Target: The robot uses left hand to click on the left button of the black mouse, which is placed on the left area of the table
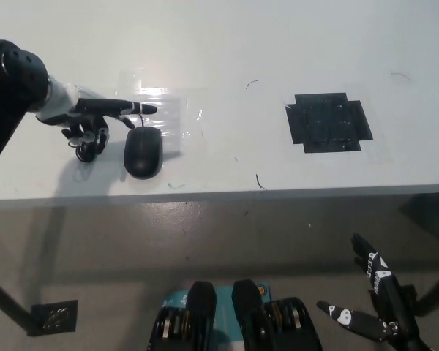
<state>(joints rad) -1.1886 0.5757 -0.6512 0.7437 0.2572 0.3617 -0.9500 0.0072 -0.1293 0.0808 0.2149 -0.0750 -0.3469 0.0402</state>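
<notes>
A white bench (227,44) fills the upper half of the head view, its front edge running across the picture a little below the middle, with grey floor (205,256) beneath it. On the bench's right part a black square patch (327,122) lies flat under a clear film. On the left part a strip of shiny clear tape (164,110) is stuck to the surface.

The left robot hand (88,117) reaches in from the picture's left edge over the left area of the bench, its dark arm behind it. One finger (132,109) is stretched out straight toward the right while the others are curled under the palm; the hand holds nothing. The tip of the outstretched finger lies just above the far end of the black mouse (143,152), near where the buttons sit; whether it touches the mouse cannot be told from this angle.

The black mouse rests on the bench's left area, near the front edge, lengthwise toward the robot, partly on the clear tape. Its thin black cable (88,150) is coiled just to its left, under the curled fingers.

The right robot hand (373,296) hangs low at the picture's bottom right, below the bench level and well apart from everything on it, with its fingers spread and nothing in it.
</notes>
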